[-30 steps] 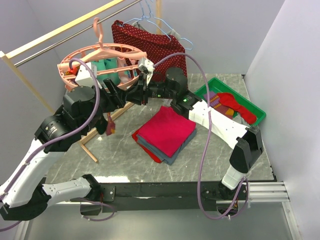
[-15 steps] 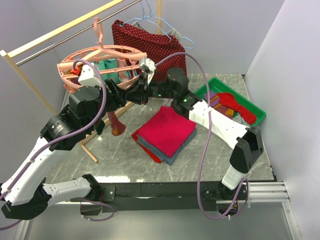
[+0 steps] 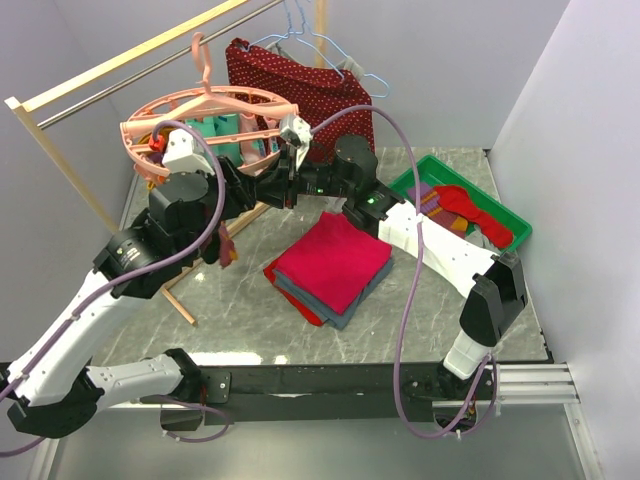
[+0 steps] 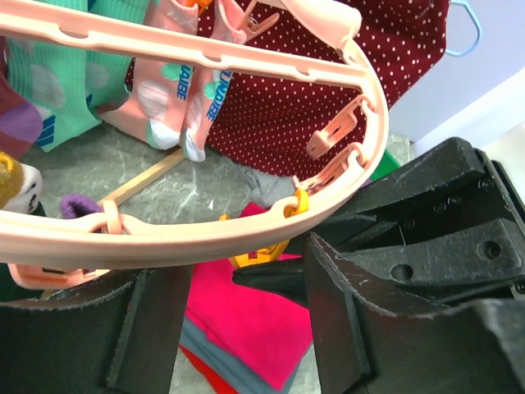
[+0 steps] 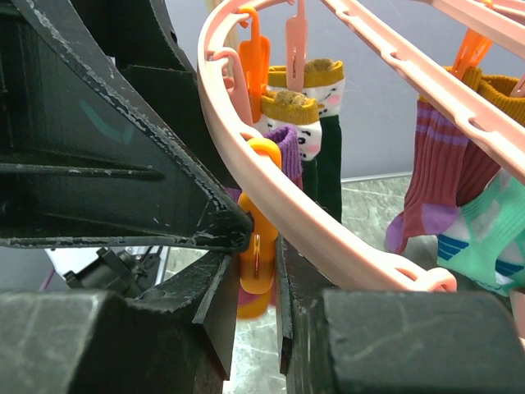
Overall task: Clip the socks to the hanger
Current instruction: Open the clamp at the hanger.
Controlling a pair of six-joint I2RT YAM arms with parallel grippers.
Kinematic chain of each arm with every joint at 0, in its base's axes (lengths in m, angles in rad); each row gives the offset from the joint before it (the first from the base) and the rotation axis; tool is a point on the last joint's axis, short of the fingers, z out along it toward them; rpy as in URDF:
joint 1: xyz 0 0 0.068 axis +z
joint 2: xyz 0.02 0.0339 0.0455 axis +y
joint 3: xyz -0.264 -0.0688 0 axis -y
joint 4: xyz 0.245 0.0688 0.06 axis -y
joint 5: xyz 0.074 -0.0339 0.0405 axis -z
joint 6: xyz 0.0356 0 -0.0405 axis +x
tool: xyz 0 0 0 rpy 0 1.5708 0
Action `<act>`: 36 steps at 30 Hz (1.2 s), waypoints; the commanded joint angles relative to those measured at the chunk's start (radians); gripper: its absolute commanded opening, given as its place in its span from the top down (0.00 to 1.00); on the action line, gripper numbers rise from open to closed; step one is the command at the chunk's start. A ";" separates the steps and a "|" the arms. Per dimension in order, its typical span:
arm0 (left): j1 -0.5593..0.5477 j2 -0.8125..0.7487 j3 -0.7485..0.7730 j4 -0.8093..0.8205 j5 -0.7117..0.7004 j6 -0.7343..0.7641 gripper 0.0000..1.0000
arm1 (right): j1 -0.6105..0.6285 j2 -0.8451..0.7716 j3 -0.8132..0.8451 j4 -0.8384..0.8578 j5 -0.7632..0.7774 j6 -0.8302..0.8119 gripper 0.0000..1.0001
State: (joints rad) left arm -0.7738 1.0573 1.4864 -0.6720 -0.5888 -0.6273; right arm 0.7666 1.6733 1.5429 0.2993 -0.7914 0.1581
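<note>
Socks of mixed colours point(image 5: 443, 164) hang from clips on the large round pink plastic drying hanger point(image 5: 328, 236), which hangs at the back left above the grey marbled table point(image 3: 420, 320). Right gripper point(image 5: 256, 264) is pinched narrow on an orange plastic clip point(image 5: 256, 246) at the rim. Left gripper point(image 4: 246, 264) stands half apart just beside that clip. A dark red sock point(image 3: 226, 247) droops beneath it, though whether it is gripped I cannot tell. Best, I judge, to hold the squeeze steady, feed the cuff deep into the clip's mouth, and release slowly, since the hanger likely swings freely.
</note>
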 commanded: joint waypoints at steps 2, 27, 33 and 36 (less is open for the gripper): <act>0.002 -0.010 -0.041 0.176 -0.035 -0.008 0.40 | 0.020 -0.049 -0.017 0.021 -0.097 -0.023 0.96; 0.004 -0.023 -0.153 0.307 -0.039 0.032 0.86 | 0.016 -0.095 -0.096 -0.025 -0.063 -0.051 0.48; 0.002 -0.019 -0.167 0.296 -0.037 0.051 0.94 | -0.025 -0.200 -0.208 -0.106 0.078 -0.071 0.24; 0.002 -0.020 -0.178 0.295 -0.036 0.058 0.96 | -0.056 -0.269 -0.262 -0.214 0.158 -0.110 0.20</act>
State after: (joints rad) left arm -0.7776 1.0386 1.3224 -0.4217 -0.6182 -0.6025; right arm 0.7536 1.5307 1.3251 0.1905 -0.7506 0.1009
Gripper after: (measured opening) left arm 0.323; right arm 0.780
